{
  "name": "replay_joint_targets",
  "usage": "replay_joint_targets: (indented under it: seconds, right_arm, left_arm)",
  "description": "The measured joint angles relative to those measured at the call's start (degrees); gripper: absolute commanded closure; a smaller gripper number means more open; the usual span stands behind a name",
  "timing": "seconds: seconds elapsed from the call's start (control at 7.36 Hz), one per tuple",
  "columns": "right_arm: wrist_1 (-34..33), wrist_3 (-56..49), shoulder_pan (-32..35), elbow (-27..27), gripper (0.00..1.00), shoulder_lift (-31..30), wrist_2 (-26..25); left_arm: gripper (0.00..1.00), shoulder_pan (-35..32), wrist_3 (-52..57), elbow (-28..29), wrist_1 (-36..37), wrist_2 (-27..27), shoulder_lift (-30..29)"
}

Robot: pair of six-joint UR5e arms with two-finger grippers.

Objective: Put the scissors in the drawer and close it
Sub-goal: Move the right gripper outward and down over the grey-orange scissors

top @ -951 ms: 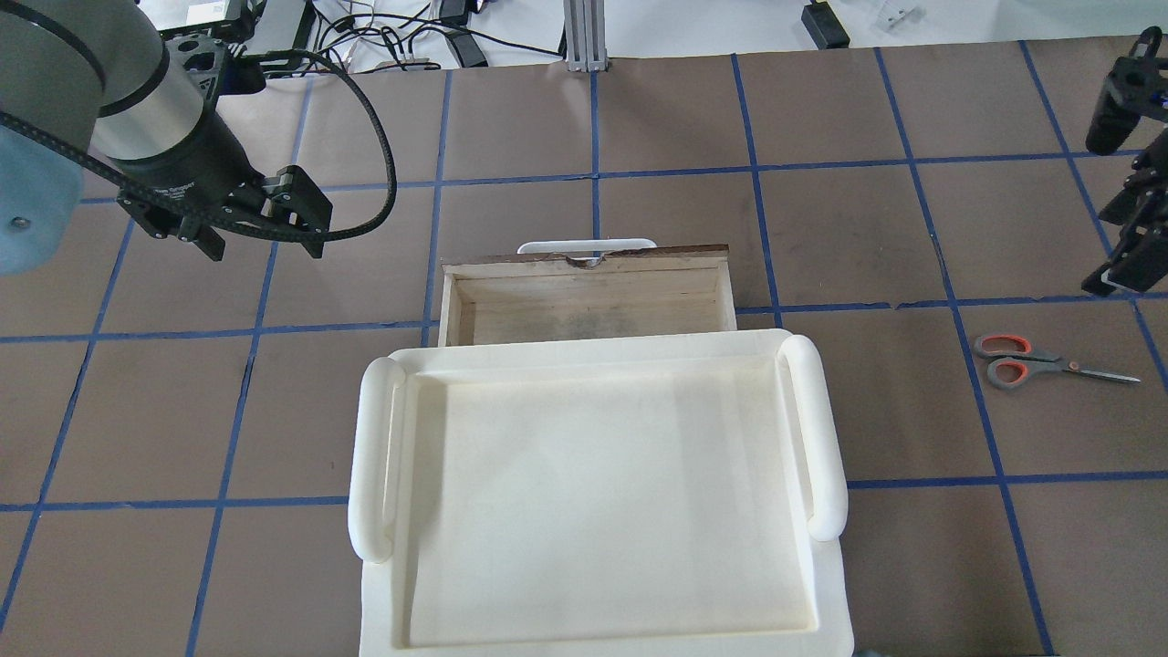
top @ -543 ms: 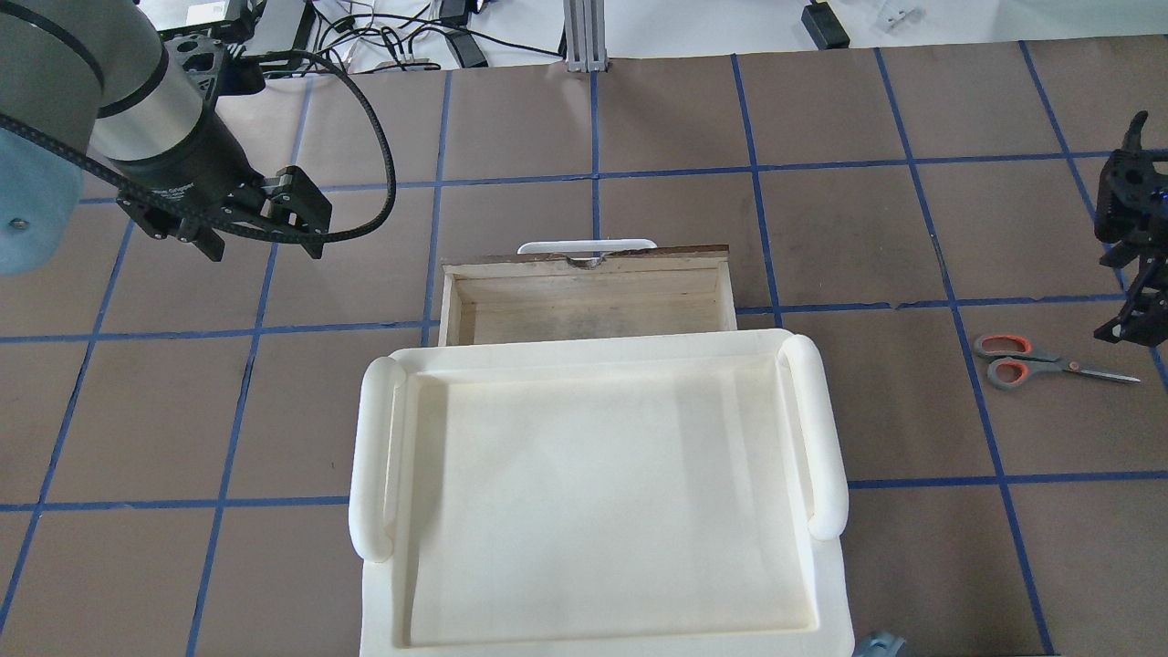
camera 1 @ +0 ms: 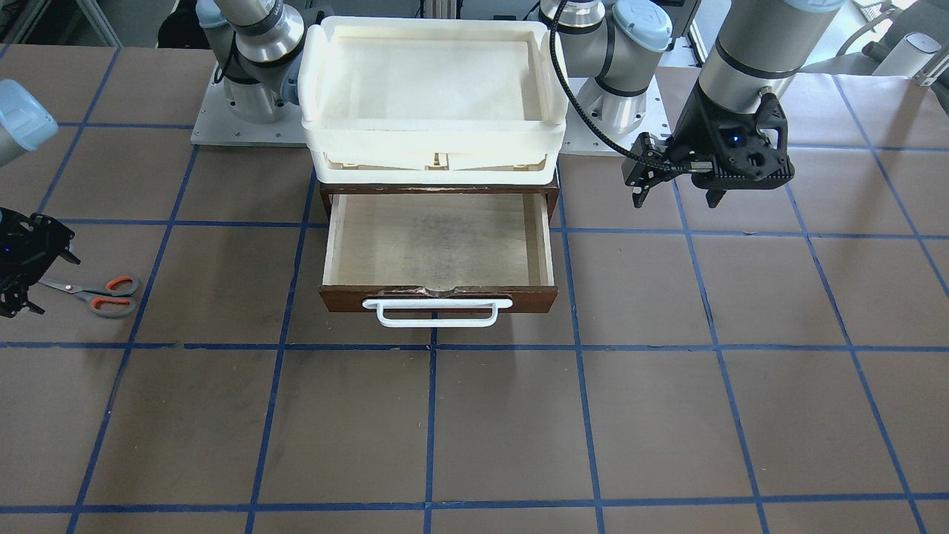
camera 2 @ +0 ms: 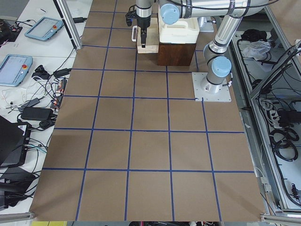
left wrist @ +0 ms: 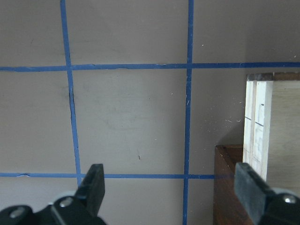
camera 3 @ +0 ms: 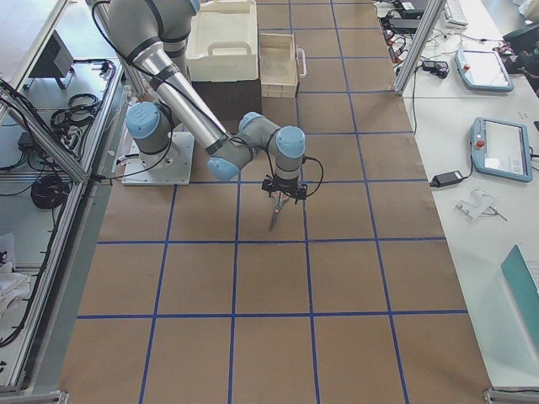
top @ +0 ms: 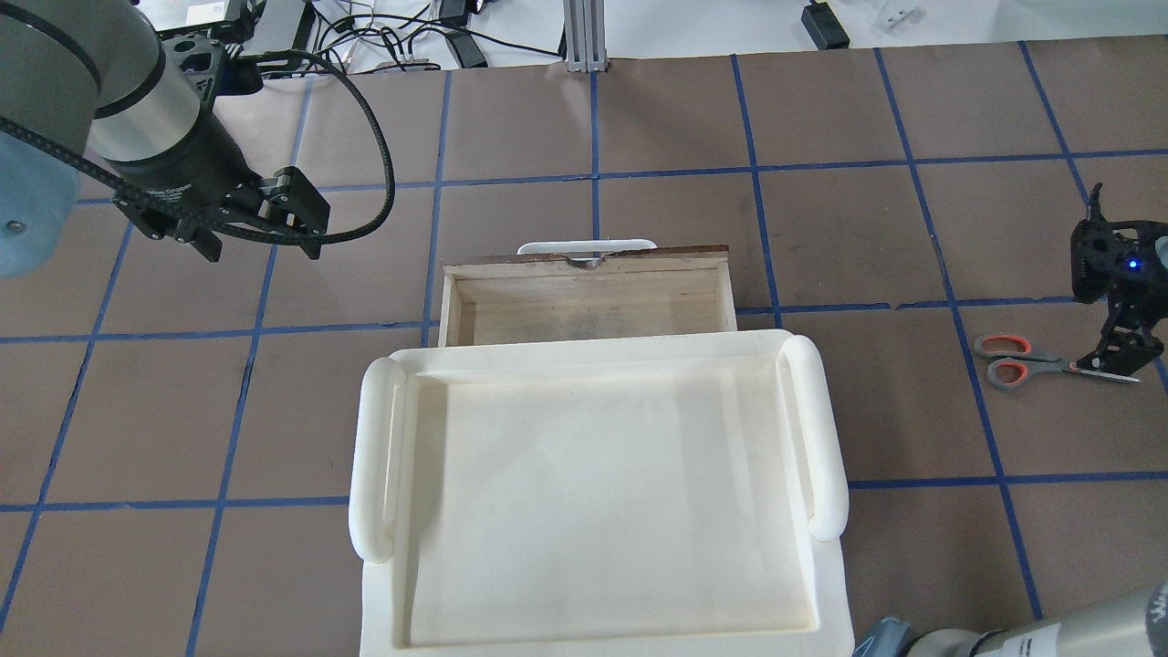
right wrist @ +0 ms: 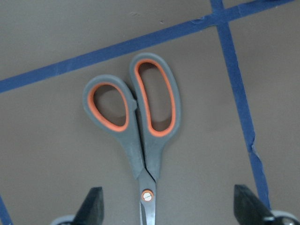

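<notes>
— Where are the scissors [top: 1040,363]?
— Flat on the table [top: 867,228], well right of the drawer [camera 1: 437,299], handles toward it. I have the right gripper [right wrist: 167,197] over the blades, its fingers [right wrist: 95,206] spread wide on either side of the pivot, gripping nothing.
— And the drawer?
— Pulled open beneath the tray [top: 593,347], pale floor showing.
— Your left gripper [left wrist: 171,187]?
— Also spread wide and holding nothing. It hangs over the table just off the drawer's left side.
</notes>
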Motion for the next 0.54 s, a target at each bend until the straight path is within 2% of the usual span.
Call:
replay_joint_targets:
  seconds: [0.14, 0.41, 0.54]
  right_arm:
    - [-0.8, -0.5, 0.0, 0.9, 0.07, 0.8, 0.3]
    - [-3.1, -2.8, -0.1, 1.9, 0.09, 1.8, 0.2]
    - [-4.1, -4.4, -0.1, 2.2, 0.16, 2.3, -0.1]
  left_arm:
    - [0.00, 0.0, 0.0, 0.0, 0.0, 0.0, 0.0]
    - [0.00, 0.0, 0.0, 0.0, 0.0, 0.1, 0.1]
    - [0.00, 0.0, 0.0, -0.1, -0.1, 0.3, 0.2]
